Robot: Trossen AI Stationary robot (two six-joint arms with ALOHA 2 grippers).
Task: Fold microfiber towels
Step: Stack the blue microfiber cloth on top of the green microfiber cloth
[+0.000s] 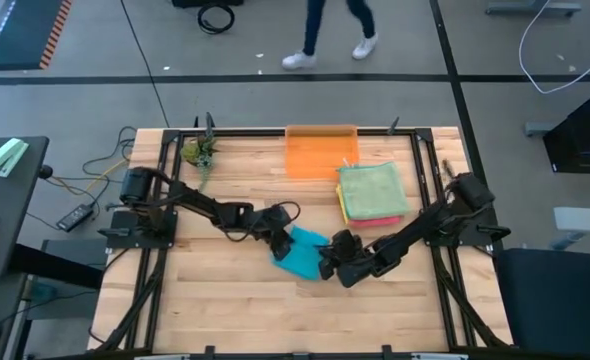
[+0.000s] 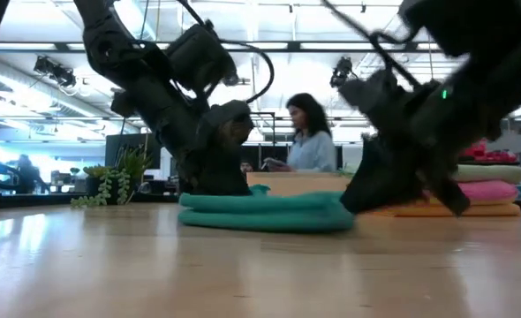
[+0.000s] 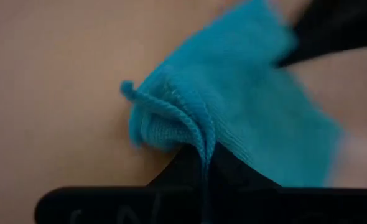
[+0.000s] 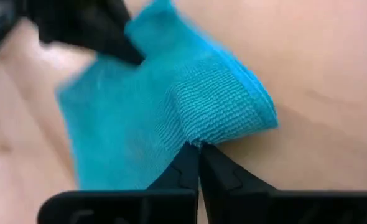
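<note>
A teal microfiber towel (image 1: 301, 252) lies folded on the wooden table (image 1: 235, 300) near its middle, between my two grippers; in the low view (image 2: 265, 212) it lies flat in several layers. My left gripper (image 1: 280, 240) is shut on its left end and my right gripper (image 1: 327, 262) is shut on its right end. A stack of folded towels (image 1: 372, 192), sage green on top with pink and yellow under it, lies at the far right. My left gripper pinches a folded corner of the teal towel (image 3: 193, 134) between its two fingers, several layers bunched at the tips. It comes slanting down from the table's left. The rest of the towel lies on the table. My right gripper pinches a folded edge of the teal towel (image 4: 202, 134) between its two fingertips, more than one layer. It comes slanting down from the table's right. The towel's remainder lies on the table, slack.
A translucent orange bin (image 1: 321, 150) stands at the far edge, beside the towel stack. A small green plant (image 1: 200, 152) sits at the far left corner. A person (image 2: 309, 132) stands beyond the table. Bare wood lies toward the near edge.
</note>
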